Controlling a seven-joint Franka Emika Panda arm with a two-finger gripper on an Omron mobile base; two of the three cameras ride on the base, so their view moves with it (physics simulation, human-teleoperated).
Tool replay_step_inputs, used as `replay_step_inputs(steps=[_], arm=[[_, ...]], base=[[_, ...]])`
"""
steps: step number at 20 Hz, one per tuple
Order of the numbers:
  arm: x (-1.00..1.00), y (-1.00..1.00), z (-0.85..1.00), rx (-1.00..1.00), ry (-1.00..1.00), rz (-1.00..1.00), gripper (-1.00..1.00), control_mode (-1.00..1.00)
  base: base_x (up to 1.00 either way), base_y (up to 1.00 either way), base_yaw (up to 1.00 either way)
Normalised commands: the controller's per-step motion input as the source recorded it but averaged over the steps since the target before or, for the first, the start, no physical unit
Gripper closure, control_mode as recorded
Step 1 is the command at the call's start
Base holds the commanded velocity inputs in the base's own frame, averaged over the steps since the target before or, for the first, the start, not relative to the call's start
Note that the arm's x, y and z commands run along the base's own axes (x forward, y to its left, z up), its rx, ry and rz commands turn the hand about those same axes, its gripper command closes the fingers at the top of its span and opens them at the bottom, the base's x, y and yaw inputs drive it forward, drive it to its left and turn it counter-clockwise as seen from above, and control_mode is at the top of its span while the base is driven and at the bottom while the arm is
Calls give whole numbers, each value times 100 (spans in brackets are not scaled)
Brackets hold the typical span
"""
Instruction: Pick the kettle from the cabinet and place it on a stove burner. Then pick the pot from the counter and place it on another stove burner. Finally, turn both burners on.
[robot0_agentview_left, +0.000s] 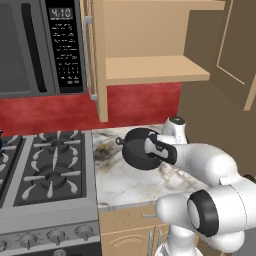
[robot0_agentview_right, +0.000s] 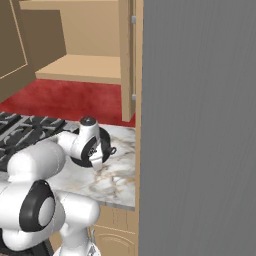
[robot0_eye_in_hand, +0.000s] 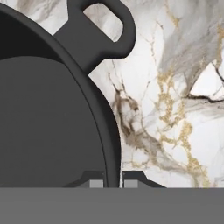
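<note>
End effector (robot0_eye_in_hand: 113, 180) of mine clamps the pot's (robot0_eye_in_hand: 48, 113) rim, one finger each side, on the marble desk (robot0_eye_in_hand: 175, 109).

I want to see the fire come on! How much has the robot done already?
The cabinet shelf is bare, so the kettle seems to be out already. Right now the pincer is shut on the rim of the dark pot, which sits on the marble counter. Left to do: carry the pot onto a free stove burner, then turn the knobs for both burners.
</note>
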Motion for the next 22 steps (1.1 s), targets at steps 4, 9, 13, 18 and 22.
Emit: replay_step_inputs(steps=[4, 9, 13, 18, 22], arm=[[-28, 0, 27, 0, 0, 0, 100, -100], [-18, 0, 31, 0, 0, 0, 100, -100], [-16, 0, 28, 0, 0, 0, 100, -100], [-22, 0, 29, 0, 0, 0, 100, -100], [-2, 0, 5, 0, 3, 0, 100, -100]], base=[[0, 0, 0], [0, 0, 0], [0, 0, 0], [0, 0, 0], [0, 0, 0]])
